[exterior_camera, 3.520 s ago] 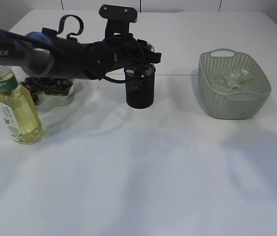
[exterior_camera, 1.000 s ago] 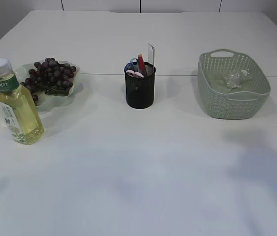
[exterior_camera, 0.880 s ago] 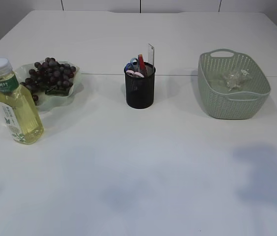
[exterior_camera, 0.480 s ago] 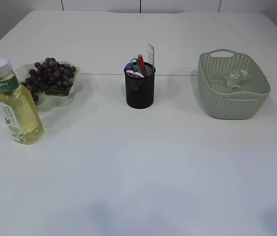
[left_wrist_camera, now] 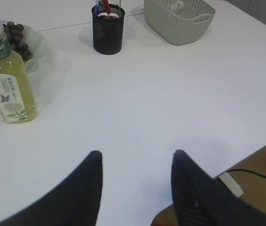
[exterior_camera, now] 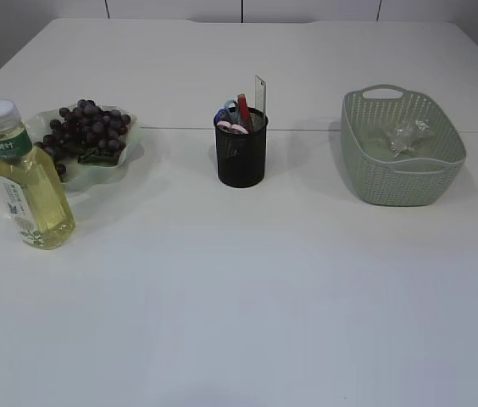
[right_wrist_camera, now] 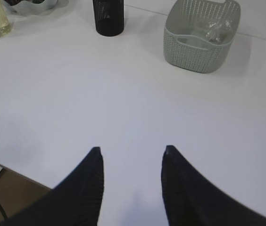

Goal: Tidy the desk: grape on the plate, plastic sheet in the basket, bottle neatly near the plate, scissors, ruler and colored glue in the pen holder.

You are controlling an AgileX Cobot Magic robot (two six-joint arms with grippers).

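Observation:
Dark grapes [exterior_camera: 86,127] lie on the pale green plate [exterior_camera: 129,153] at the left. The bottle [exterior_camera: 27,182] of yellow liquid stands upright just in front of the plate. The black pen holder [exterior_camera: 241,157] holds blue-handled scissors [exterior_camera: 226,114], a red glue stick [exterior_camera: 243,106] and a ruler [exterior_camera: 260,91]. The crumpled clear plastic sheet [exterior_camera: 404,136] rests inside the green basket [exterior_camera: 366,178]. Neither arm shows in the exterior view. My left gripper [left_wrist_camera: 137,155] is open over bare table near the front edge. My right gripper [right_wrist_camera: 130,151] is open too, with nothing between its fingers.
The white table [exterior_camera: 247,288] stretches wide in front of the objects. Its front edge and a brown surface with a cable [left_wrist_camera: 251,172] show in the left wrist view, and the same edge shows at the lower left of the right wrist view.
The left arm, which was over the pen holder, has pulled back out of the exterior view. The shadows on the near table have slid off and gone. The objects have stayed put.

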